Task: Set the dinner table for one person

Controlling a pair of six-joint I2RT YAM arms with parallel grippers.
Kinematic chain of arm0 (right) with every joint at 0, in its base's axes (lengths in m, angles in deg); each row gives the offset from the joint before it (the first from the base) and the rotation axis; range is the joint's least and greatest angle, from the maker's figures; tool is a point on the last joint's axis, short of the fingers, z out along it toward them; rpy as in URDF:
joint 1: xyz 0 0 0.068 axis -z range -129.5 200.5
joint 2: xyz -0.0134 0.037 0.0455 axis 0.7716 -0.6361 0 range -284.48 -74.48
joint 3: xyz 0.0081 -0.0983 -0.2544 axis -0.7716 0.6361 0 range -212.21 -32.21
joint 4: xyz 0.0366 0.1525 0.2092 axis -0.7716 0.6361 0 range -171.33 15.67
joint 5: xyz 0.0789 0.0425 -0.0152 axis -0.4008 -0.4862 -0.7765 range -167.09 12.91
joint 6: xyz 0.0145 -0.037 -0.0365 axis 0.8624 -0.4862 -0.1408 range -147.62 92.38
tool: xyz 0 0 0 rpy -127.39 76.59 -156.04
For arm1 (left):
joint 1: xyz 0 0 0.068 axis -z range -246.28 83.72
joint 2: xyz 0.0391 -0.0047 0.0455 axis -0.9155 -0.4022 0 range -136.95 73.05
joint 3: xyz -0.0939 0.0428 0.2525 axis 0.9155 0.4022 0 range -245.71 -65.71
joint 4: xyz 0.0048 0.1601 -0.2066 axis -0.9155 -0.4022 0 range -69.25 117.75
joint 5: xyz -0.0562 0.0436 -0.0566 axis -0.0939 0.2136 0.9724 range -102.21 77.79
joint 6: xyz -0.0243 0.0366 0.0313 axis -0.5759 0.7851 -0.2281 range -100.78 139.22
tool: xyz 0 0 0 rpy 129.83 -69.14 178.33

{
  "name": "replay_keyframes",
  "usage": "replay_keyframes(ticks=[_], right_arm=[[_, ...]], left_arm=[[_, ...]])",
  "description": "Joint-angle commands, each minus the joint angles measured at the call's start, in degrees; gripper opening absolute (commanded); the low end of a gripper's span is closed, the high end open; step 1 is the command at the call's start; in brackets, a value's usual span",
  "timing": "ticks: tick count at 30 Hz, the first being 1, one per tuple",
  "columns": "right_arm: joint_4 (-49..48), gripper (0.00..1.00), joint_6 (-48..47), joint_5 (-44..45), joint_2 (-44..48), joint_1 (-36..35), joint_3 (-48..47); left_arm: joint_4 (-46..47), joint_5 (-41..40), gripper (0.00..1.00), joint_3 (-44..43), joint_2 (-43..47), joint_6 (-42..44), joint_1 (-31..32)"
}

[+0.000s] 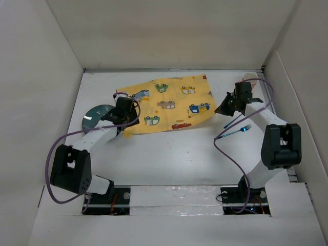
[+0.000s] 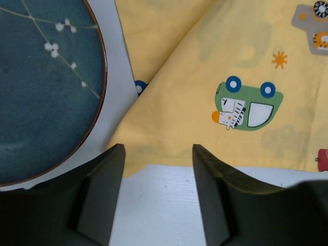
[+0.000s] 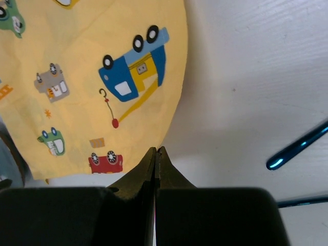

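Teal plate [image 2: 41, 87] (blossom-patterned) on dinner table [image 2: 154, 205], beside mat [image 2: 205, 51].

On the dinner table [image 1: 169, 159] the cloth mat [image 1: 166, 102] lies spread toward 12 o'clock of centre. The plate [image 1: 94, 118] sits at the mat's 8 o'clock, just beside its left edge, not touching. The fork [image 1: 239, 130] lies off the mat at its 4 o'clock, with a second utensil [image 3: 296, 150] between fork and mat, both on the bare table
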Motion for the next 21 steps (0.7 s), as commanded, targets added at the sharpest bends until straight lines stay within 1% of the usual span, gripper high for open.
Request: replay_keyframes(ticks=[1, 5, 7, 10, 12, 13, 15, 16, 17, 19, 20, 21], right_arm=[[1.08, 0.0, -1.5, 2.3, 2.78, -0.66, 1.73], [4.33, 0.0, -2.3, 3.17, 4.45, -2.14, 3.66], [4.6, 0.0, -2.04, 4.23, 6.3, -2.86, 6.29], [5.74, 0.0, -0.81, 7.83, 9.27, -2.86, 9.45], [5.92, 0.0, 0.16, 10.2, 12.0, -0.68, 10.87], [5.66, 0.0, 0.51, 10.12, 15.5, 0.12, 11.83], [4.08, 0.0, 0.43, 9.43, 17.46, 1.44, 11.93], [3.9, 0.0, 0.52, 8.72, 17.9, 1.45, 11.67], [6.16, 0.0, 0.6, 8.28, 16.95, 1.45, 9.58], [7.94, 0.0, -0.01, 7.05, 15.27, 1.98, 7.54], [7.68, 0.0, -0.1, 6.61, 14.57, 1.45, 7.53], [7.24, 0.0, -0.19, 5.74, 14.56, 1.45, 7.97]], left_arm=[[-1.71, -3.08, 0.54, -1.81, 4.29, -1.53, 0.24], [-4.43, -1.77, 0.55, -2.51, 3.24, -1.97, 0.77], [-6.01, -1.42, 0.55, -2.17, 2.18, -1.88, 1.56], [-7.6, -1.94, 0.55, 0.02, 2.18, -1.88, 1.56], [-8.39, -3.26, 0.55, 1.08, 4.28, -2.14, 1.56], [-9.18, -3.96, 0.55, 1.96, 5.07, -2.93, 1.56], [-9.71, -4.05, 0.65, 2.67, 8.05, -4.51, 1.56], [-9.8, -3.09, 0.71, 3.45, 8.85, -5.74, 0.52], [-9.63, 0.4, 0.71, 3.81, 9.56, -7.92, -0.19], [-8.58, 2.44, 0.71, 6.0, 11.23, -10.92, -0.81], [-8.14, 3.32, 0.7, 6.79, 11.67, -14.41, -0.81], [-7.44, 4.9, 0.67, 7.41, 12.37, -15.67, -0.81]])
